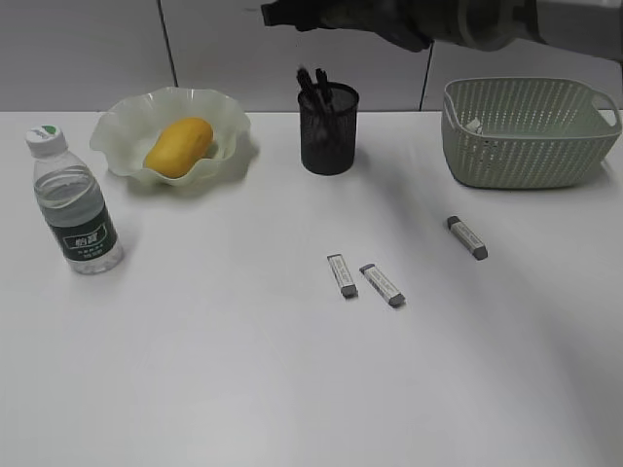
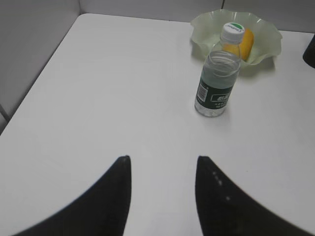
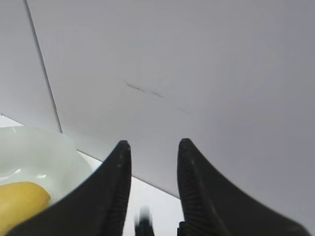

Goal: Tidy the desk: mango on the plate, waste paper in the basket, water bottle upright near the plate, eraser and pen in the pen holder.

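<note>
The mango (image 1: 179,146) lies in the plate (image 1: 230,122). The water bottle (image 1: 76,199) stands upright to the front left of the plate. The pen holder (image 1: 328,131) holds dark pens (image 1: 316,86). Three grey erasers (image 1: 342,274) (image 1: 383,285) (image 1: 467,237) lie on the desk (image 1: 243,370). The basket (image 1: 526,136) holds a bit of waste paper (image 1: 473,125). My right gripper (image 1: 282,14) (image 3: 151,142) is open and empty, high above the pen holder, with a pen tip (image 3: 143,216) below it. My left gripper (image 2: 164,158) is open and empty over bare desk, short of the bottle (image 2: 216,83).
A white wall runs behind the desk. The left wrist view shows the desk's left edge against a grey panel (image 2: 29,44), the plate (image 2: 266,39) and the mango (image 2: 247,42). The right wrist view shows the plate (image 3: 44,157) and the mango (image 3: 19,201).
</note>
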Robot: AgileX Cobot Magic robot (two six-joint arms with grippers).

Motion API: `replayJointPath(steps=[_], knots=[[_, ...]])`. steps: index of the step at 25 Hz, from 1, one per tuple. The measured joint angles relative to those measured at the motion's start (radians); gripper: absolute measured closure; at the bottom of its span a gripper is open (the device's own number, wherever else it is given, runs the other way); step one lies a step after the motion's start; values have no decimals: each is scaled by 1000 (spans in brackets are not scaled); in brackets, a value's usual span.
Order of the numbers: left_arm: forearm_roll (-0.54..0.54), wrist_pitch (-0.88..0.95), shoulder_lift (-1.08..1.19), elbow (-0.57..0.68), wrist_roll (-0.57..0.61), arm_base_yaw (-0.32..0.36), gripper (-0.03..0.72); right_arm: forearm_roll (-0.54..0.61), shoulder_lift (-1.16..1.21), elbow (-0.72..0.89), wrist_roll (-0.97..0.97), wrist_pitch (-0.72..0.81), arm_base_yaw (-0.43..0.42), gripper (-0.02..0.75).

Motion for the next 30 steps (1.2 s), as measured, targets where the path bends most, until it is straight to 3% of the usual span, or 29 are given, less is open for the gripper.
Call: replayJointPath(steps=[6, 10, 17, 20, 24, 30], knots=[[0, 0, 0, 0, 0, 0, 367, 3, -5, 0, -2, 57, 3, 449], [0, 0, 0, 0, 0, 0, 367, 55, -67, 1, -43, 351, 27, 449], [0, 0, 0, 0, 0, 0, 367, 531, -315, 1, -604, 935, 65, 449], [0, 0, 0, 0, 0, 0, 367, 606, -437, 33, -703, 1091, 69, 449], [0, 0, 0, 0, 0, 0, 367, 591, -690, 270, -702, 1151, 71, 449], [-5, 0, 7, 0, 2, 0, 367, 588, -1252, 976, -563, 1154, 72, 449]])
